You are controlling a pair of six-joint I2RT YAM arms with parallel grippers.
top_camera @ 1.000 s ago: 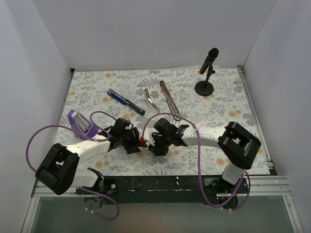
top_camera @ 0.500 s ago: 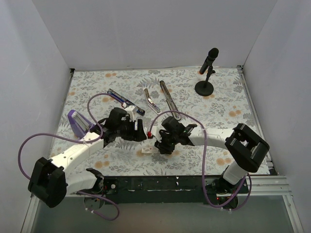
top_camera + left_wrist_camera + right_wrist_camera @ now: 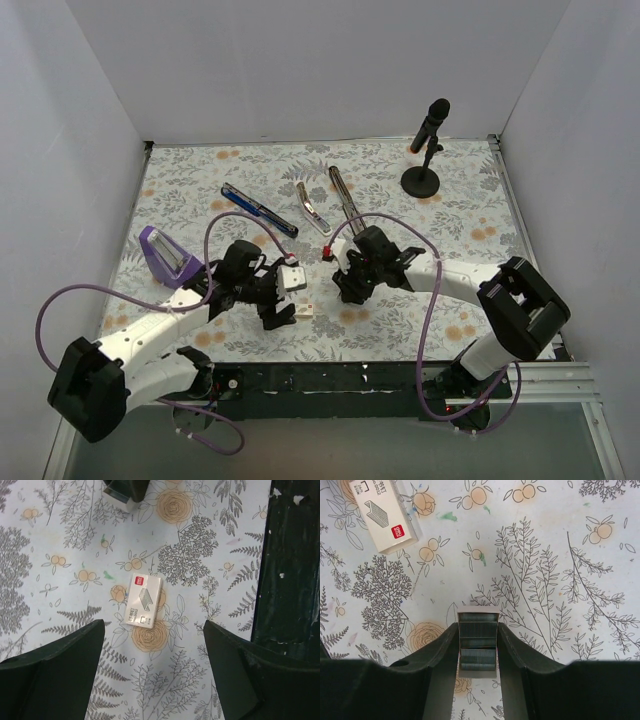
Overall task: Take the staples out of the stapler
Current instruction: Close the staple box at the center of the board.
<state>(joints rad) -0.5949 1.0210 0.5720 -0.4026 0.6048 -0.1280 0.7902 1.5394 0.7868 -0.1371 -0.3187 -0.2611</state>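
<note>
Two grippers, two very different jobs right now. The right gripper [image 3: 477,627] is pinching a small open tray of staples between its fingers, gripped on the long sides so the tray sticks out forward over the table [image 3: 450,210]. My guess is that hold lets it be laid flat without spilling loose staples. The left gripper [image 3: 154,625] is spread wide with nothing in it, hanging right above a small white staple box [image 3: 143,601] that lies flat on the flowery cloth. It isn't touching the box, so I'd say the box is just parked there as the drop-off spot. Further out, separate bar-like tools lie toward the far middle of the table, well apart from both grippers. The blue-and-black one [image 3: 258,210] is off to the left and a silver one [image 3: 313,207] lies in the middle. Nothing here shows the unloading done, and I can't tell if any staples remain in the stapler.
</note>
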